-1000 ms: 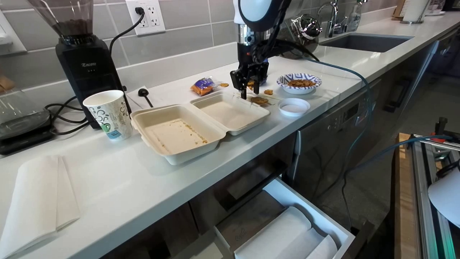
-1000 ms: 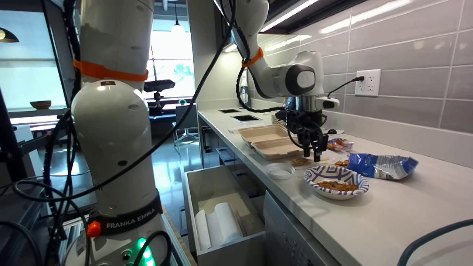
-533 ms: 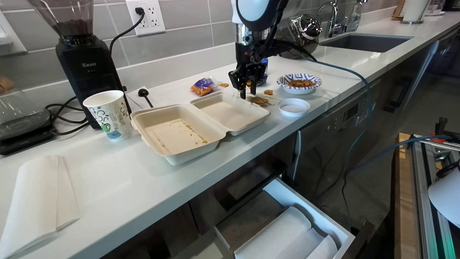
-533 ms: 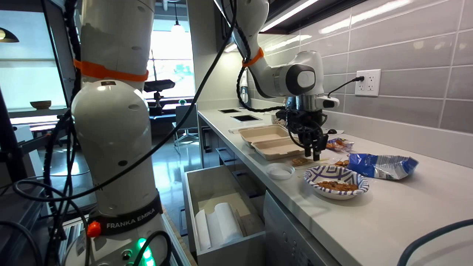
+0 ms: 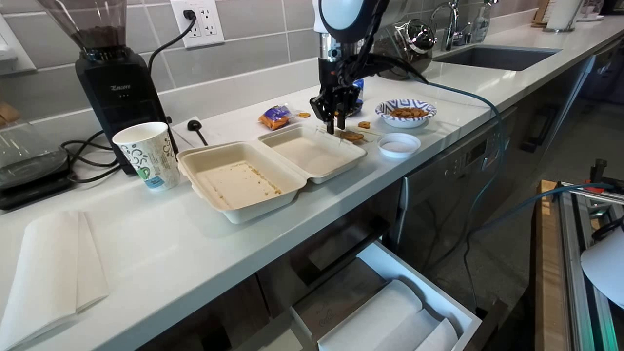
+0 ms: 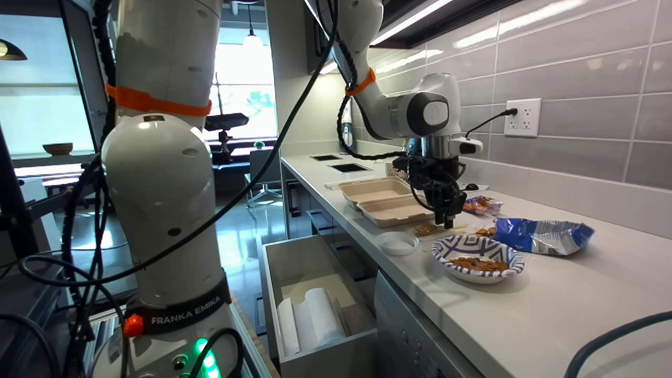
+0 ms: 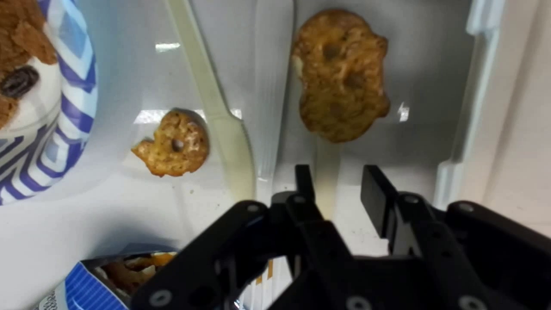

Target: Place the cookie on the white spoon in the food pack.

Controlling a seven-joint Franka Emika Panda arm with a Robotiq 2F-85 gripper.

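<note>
A white counter (image 5: 156, 239) bears everything the task needs, and the arm (image 6: 157, 205) reaching over it has barely shifted in the last second. On the counter lies the food pack (image 5: 282, 163), unfolded with both halves facing up. The gripper (image 7: 338, 183) points down just beside the pack's edge, and here is the change: its jaws have drawn nearer together, though a plain gap remains and they hold nothing. In the wrist view that gap straddles the bare handle of the white spoon (image 7: 328, 181); whether the tips reach low enough to touch it, I cannot tell. The cookie (image 7: 340, 99) covers the spoon's other end, so the scoop is hidden; it lies just beside the pack, not in it, and shows no shift of its own. The narrowing suggests the step in hand is gripping the handle to lift spoon and cookie together, which would put the task at its pick-up, with carrying and placing to come. If the handle twists as the jaws meet it, the cookie could slide off. A smaller biscuit (image 7: 187, 150) lies off to one side, probably not the one wanted.
</note>
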